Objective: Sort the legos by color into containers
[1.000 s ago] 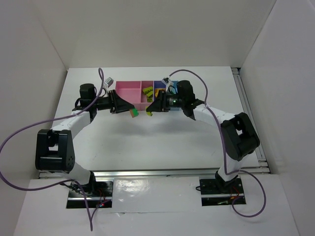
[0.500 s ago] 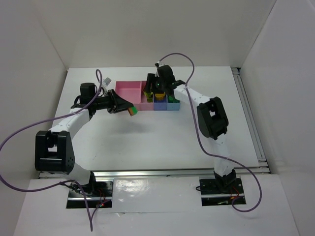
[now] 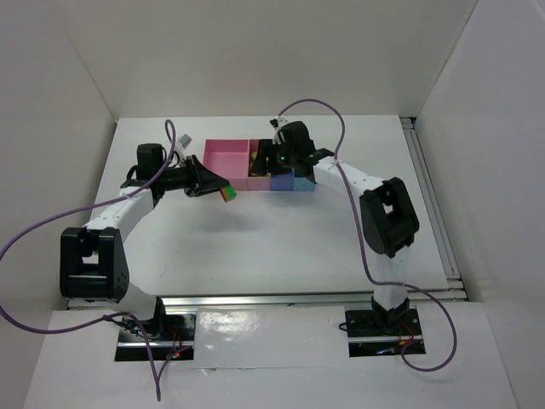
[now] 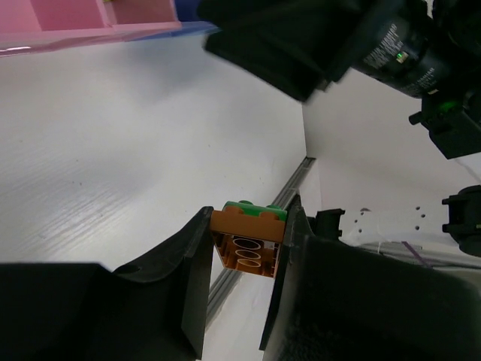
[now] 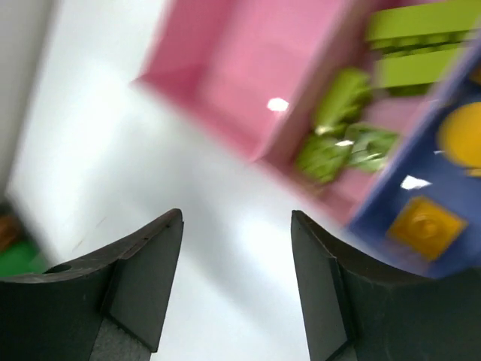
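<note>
Held brick: a small orange-brown plastic brick (image 4: pixel 248 244) with a green brick (image 4: pixel 255 210) clicked onto its far face. I see three hollow sockets on its underside.
Where: just off the near-left corner of the row of joined plastic bins (image 3: pixel 223 158), held clear of the white table (image 3: pixel 281 230).
Left gripper (image 4: pixel 244 252): jaws clamped on the orange-brown plastic brick's two sides.
Right gripper (image 5: pixel 237 278): over the row's near edge, jaws apart, nothing between them.
Narrow pink bin (image 5: pixel 338 192): yellow-green bricks (image 5: pixel 338 128) heaped inside.
Blue-purple bin (image 5: pixel 379 214): orange-yellow bricks (image 5: pixel 425 222) inside, next right along the row.
Hard to see: my right wrist view is smeared, so I cannot count bricks. The green brick is mostly hidden. From above, the right arm (image 3: pixel 341 175) covers the row's right end.
</note>
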Controlling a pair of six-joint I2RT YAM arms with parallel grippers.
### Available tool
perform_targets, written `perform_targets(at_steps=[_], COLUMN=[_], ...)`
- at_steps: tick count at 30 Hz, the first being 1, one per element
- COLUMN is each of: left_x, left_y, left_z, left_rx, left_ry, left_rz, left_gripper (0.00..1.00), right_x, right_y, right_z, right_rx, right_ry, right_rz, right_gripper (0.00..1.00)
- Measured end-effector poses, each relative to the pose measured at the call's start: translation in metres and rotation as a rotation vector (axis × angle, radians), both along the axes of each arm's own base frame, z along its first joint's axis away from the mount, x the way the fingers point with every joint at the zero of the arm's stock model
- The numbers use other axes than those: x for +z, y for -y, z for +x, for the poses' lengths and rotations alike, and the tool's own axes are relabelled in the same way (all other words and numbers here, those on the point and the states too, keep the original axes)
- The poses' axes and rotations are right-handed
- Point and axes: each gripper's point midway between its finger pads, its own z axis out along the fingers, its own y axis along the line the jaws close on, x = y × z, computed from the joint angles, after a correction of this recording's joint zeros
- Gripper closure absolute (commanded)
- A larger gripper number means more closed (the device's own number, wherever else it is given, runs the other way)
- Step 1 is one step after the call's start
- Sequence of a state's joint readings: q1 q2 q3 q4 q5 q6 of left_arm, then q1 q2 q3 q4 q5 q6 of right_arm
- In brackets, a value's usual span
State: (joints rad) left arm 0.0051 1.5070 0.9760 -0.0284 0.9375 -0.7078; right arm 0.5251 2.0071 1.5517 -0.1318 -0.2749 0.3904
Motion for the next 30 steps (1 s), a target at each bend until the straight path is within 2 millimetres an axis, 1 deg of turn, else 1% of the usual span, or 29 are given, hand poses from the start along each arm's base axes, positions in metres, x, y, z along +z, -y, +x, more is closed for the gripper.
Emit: perform_targets(at_steps=[2, 5, 7, 9, 10, 12, 14, 19, 21, 24, 25, 29, 30], left_x=[0.004, 0.011, 0.015, 0.018, 0.020, 0.022, 0.024, 0.027, 0.027, 0.028, 0.029, 0.031, 0.032], left_y=[0.002, 0.006, 0.008, 0.009, 0.009, 0.010, 0.010, 0.011, 0.011, 0.011, 0.012, 0.012, 0.012], left_z=[-0.003, -0.007, -0.008, -0.010, -0.010, -0.010, -0.010, -0.011, -0.011, -0.011, -0.011, -0.011, -0.011], left_rx=[-0.023, -0.064, -0.088, -0.104, -0.111, -0.119, -0.127, -0.139, -0.140, -0.143, -0.145, -0.148, -0.149], left_ry=[0.010, 0.033, 0.053, 0.065, 0.071, 0.086, 0.100, 0.112, 0.111, 0.118, 0.121, 0.120, 0.121], left_rz=[-0.016, -0.044, -0.060, -0.071, -0.076, -0.081, -0.086, -0.093, -0.094, -0.096, -0.097, -0.106, -0.109], left_gripper=[1.00, 1.00, 1.00, 1.00, 1.00, 1.00, 1.00, 1.00, 1.00, 1.00, 1.00, 1.00, 1.00], right_x=[0.022, 0.054, 0.066, 0.068, 0.067, 0.063, 0.066, 0.082, 0.085, 0.084, 0.083, 0.078, 0.076], right_y=[-0.006, -0.015, -0.019, -0.021, -0.022, -0.024, -0.027, -0.036, -0.040, -0.048, -0.050, -0.056, -0.058], right_z=[-0.028, -0.062, -0.086, -0.103, -0.110, -0.123, -0.130, -0.141, -0.145, -0.148, -0.148, -0.146, -0.145], right_rx=[0.106, 0.259, 0.347, 0.409, 0.435, 0.482, 0.519, 0.608, 0.634, 0.664, 0.668, 0.670, 0.669], right_ry=[0.003, 0.030, 0.032, 0.010, -0.002, -0.047, -0.067, -0.075, -0.084, -0.102, -0.106, -0.131, -0.140], right_rz=[0.071, 0.180, 0.253, 0.308, 0.329, 0.368, 0.402, 0.491, 0.513, 0.528, 0.532, 0.563, 0.571], right_gripper=[0.27, 0.26, 0.26, 0.25, 0.23, 0.23, 0.23, 0.23, 0.23, 0.28, 0.28, 0.38, 0.46])
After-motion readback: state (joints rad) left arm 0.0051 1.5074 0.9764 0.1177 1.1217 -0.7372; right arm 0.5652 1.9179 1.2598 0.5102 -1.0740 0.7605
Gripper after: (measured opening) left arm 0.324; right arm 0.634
